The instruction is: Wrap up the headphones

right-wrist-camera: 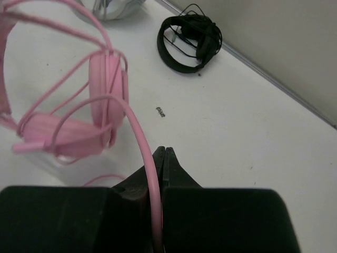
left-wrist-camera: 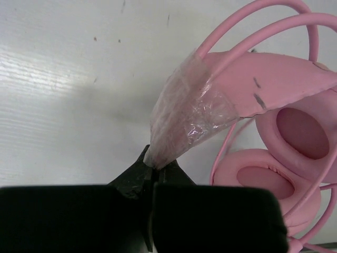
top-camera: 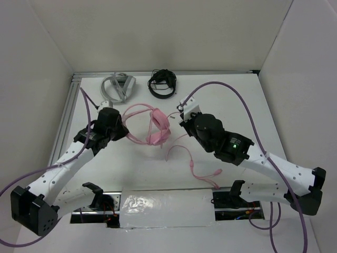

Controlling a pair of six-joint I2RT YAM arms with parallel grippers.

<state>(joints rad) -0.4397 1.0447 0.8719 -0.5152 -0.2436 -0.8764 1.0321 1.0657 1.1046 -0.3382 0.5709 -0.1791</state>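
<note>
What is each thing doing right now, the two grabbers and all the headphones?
Pink headphones: earcups together, cable partly loose.
Left gripper: shut, pinching the clear film on them.
Right gripper: shut on the cable.
Grey headphones: lying apart, untouched.
Black headphones: lying apart, untouched.

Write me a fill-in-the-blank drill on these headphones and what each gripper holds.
____ pairs of headphones lie on the table.
The left gripper pinches clear plastic on the pink headphones; the right gripper is shut on their ____.
The grey headphones lie to the ____ of the black headphones.
Missing words: two; cable; left.
</note>
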